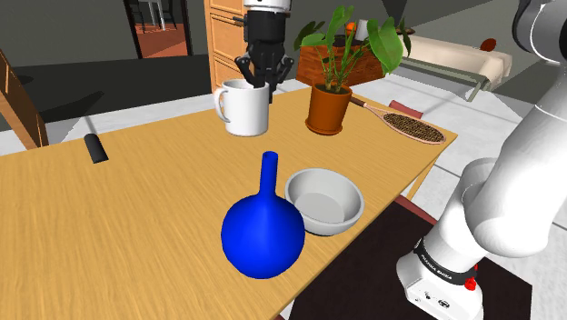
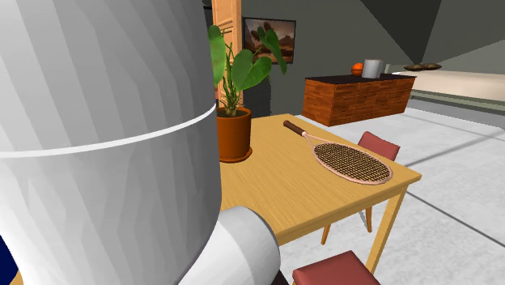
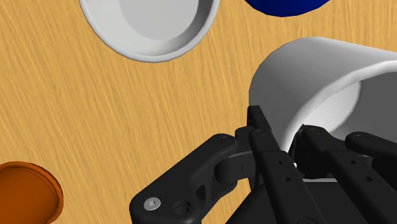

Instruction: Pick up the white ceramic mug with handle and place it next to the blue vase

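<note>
The white mug (image 1: pixel 243 109) is held upright above the wooden table (image 1: pixel 136 227), handle toward the shoulder view's left. My gripper (image 1: pixel 266 84) comes straight down onto the mug's rim on the side away from the handle. In the wrist view the fingers (image 3: pixel 257 130) straddle the mug's wall (image 3: pixel 318 76), one outside and one inside, pressed against it. The blue vase (image 1: pixel 263 232), round with a thin neck, stands nearer the table's front; its edge (image 3: pixel 286 5) shows past the mug.
A grey bowl (image 1: pixel 324 202) sits just right of the vase in the shoulder view. A potted plant (image 1: pixel 328 107) stands right of the mug, with a racket (image 1: pixel 409 125) beyond it near the table edge. A small black object (image 1: pixel 95 148) lies at the left.
</note>
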Available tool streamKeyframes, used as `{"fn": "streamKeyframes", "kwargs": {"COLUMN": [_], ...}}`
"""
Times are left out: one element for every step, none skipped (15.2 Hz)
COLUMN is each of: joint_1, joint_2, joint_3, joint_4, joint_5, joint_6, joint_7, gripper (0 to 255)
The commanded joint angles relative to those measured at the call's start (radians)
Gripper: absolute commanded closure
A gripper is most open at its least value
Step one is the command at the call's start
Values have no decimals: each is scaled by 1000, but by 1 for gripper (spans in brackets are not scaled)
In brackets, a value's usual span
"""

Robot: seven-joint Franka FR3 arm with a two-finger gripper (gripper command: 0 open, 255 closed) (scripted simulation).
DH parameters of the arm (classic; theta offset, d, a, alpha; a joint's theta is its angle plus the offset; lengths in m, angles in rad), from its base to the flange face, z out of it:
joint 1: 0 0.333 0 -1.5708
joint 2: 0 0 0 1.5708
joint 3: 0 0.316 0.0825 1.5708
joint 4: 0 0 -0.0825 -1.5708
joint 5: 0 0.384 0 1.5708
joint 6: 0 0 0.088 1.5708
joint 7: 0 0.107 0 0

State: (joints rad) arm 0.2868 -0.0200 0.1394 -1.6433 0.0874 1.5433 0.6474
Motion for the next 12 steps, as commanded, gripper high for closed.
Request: {"fn": "streamKeyframes", "kwargs": {"joint_1": [0, 0, 0, 0, 0, 0, 0, 0, 0, 1, 1, 1], "joint_2": [-5, -7, -9, -11, -12, -13, -14, -15, -16, -16, -16, -16], "joint_3": [0, 0, 0, 0, 0, 0, 0, 0, 1, 1, 1, 1], "joint_4": [-32, -48, -64, -79, -94, -109, -124, -138, -152, -166, -179, -192], "joint_5": [1, 1, 1, 2, 2, 2, 2, 3, 3, 3, 3, 3], "joint_6": [28, 42, 56, 69, 83, 97, 110, 124, 137, 151, 164, 177], "joint_7": [-3, -4, -5, -6, -7, -8, -9, -10, -12, -13, -14, -14], "gripper": [255, 255, 255, 255, 255, 255, 255, 255, 255, 255, 255, 255]}}
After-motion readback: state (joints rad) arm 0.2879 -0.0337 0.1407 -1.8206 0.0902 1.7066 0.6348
